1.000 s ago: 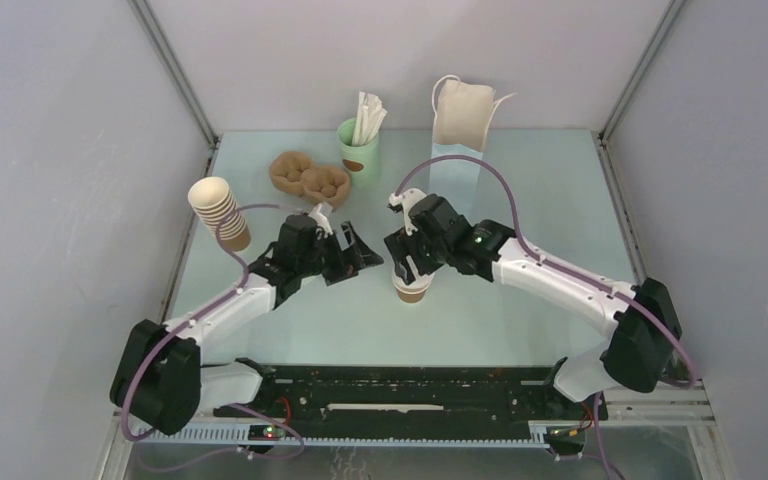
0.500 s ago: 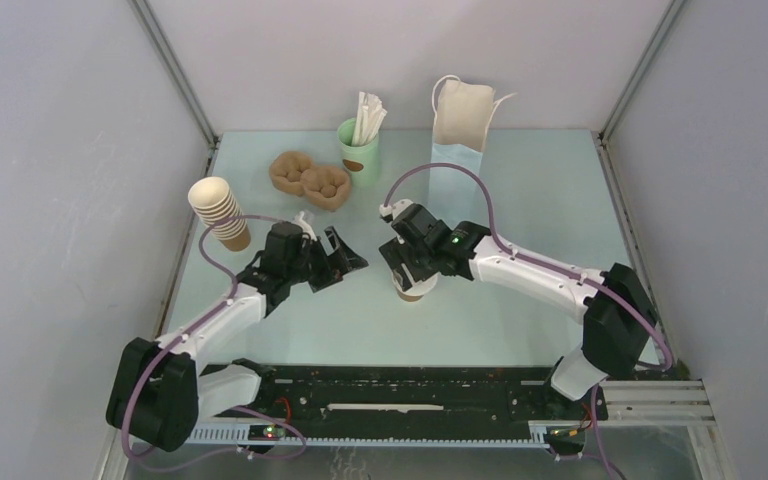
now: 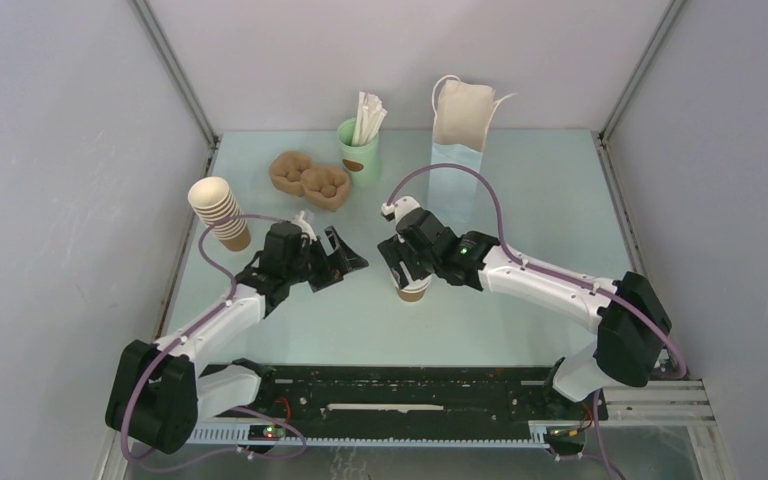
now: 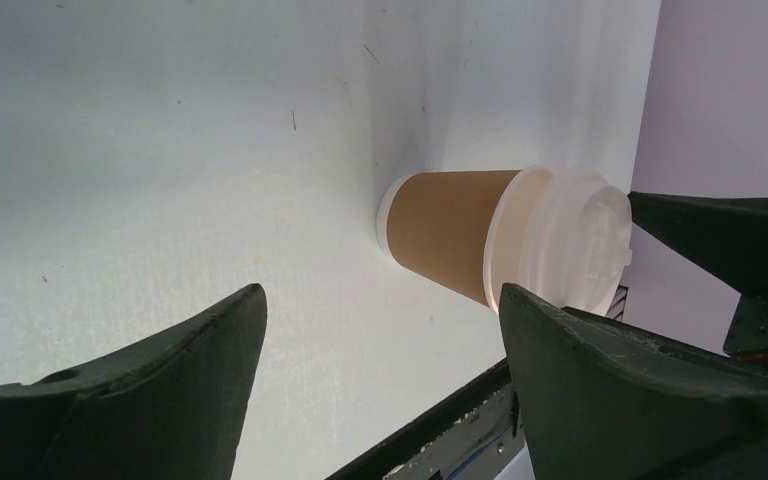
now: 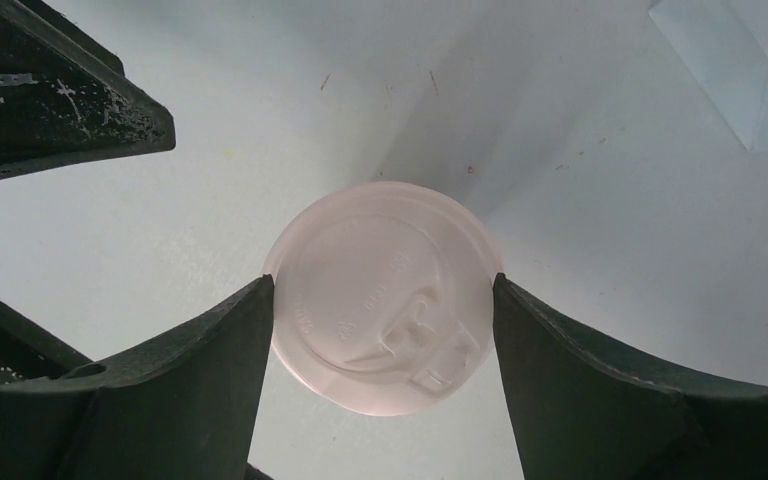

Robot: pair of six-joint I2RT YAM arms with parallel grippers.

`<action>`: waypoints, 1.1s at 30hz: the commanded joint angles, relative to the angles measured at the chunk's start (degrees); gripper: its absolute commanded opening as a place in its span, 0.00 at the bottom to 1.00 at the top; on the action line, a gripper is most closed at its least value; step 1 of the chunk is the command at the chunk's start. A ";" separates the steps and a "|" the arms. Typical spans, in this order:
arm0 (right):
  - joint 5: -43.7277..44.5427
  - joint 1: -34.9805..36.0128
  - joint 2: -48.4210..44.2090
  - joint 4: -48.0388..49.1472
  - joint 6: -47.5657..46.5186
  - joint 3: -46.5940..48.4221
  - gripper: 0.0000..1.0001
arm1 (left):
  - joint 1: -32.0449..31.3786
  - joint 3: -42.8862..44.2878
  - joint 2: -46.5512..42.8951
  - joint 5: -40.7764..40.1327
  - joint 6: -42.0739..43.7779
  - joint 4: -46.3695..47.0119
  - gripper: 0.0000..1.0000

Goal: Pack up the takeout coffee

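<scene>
The takeout coffee (image 3: 412, 293), a small brown paper cup with a round white lid (image 5: 385, 300), stands upright on the table in front of the tall paper bag (image 3: 459, 130). My right gripper (image 3: 407, 275) hangs straight over it, open. In the right wrist view its fingertips (image 5: 250, 330) flank the lid's rim on both sides, about touching it. My left gripper (image 3: 348, 262) is open and empty, a short way left of the cup. The left wrist view shows the cup (image 4: 450, 235) beyond the left gripper (image 4: 380, 292), apart from its fingers.
A stack of nested brown cups (image 3: 218, 212) stands at the left edge. A brown pulp cup carrier (image 3: 308, 180) and a mint-green cup with white sticks (image 3: 359, 148) sit at the back. The two grippers face each other closely near the table's middle.
The left gripper drew back a little to the left, then stayed still. The right gripper stayed over the cup, covering its lid in the top view.
</scene>
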 commanded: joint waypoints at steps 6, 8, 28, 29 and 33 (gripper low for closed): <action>2.08 0.51 0.88 4.93 -0.96 -1.05 0.84 | 0.50 -0.46 -0.76 1.38 1.27 0.47 0.91; 2.08 0.57 0.81 4.94 -0.72 -1.13 0.84 | 0.51 -0.22 -0.55 1.62 1.39 0.47 0.91; 3.71 0.95 2.27 3.10 0.53 -1.16 0.85 | 0.52 0.14 0.00 2.34 1.24 1.02 0.91; 3.60 0.91 2.29 3.32 0.49 -1.29 0.85 | 0.50 0.07 -0.08 2.35 1.21 1.00 0.92; 3.47 0.91 2.30 3.44 0.56 -1.34 0.86 | 0.54 0.07 -0.19 2.52 1.24 0.97 0.92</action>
